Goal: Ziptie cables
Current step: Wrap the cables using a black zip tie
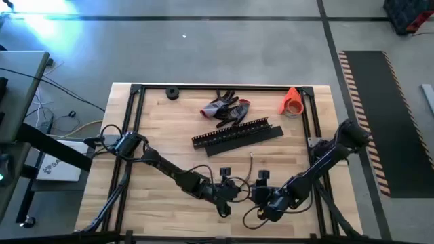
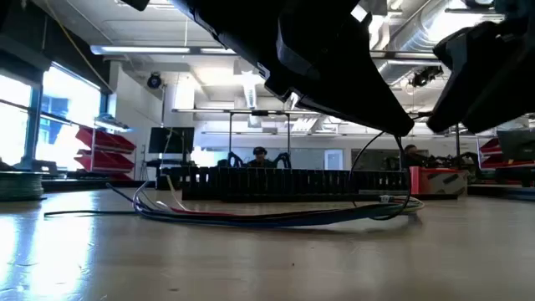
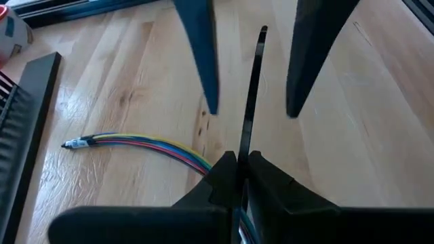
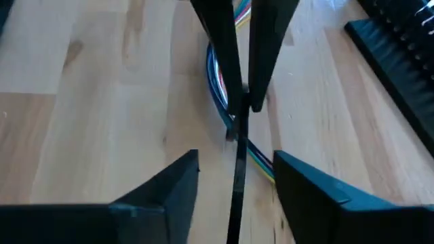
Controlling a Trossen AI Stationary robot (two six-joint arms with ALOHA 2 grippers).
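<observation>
Left gripper (image 3: 239, 163): closed on the near end of a zip tie (image 3: 252, 95), at the near centre of the table (image 1: 163, 142). Right gripper (image 4: 236, 159): just right of the left one, fingers spread wide, straddling the tie's free end without contact. The cables (image 3: 142, 142) lie on the wood directly at and just beyond both grippers, touching or almost touching the tie; the tie passes under them. Task status, as judged: well along. The tie is looped around the cables, the bundle is loose, and the tie's tail remains straight. Remaining: grip the tail, cinch. Materials: the tie is a thin, flat, stiff black plastic strip. The cables are slender, flexible, multi-coloured insulated strands curving in a fanned ribbon. The table is pale, grained butcher-block. Farther off lie rigid black slotted strips (image 1: 237, 135) and soft fabric gloves (image 1: 227, 108).
</observation>
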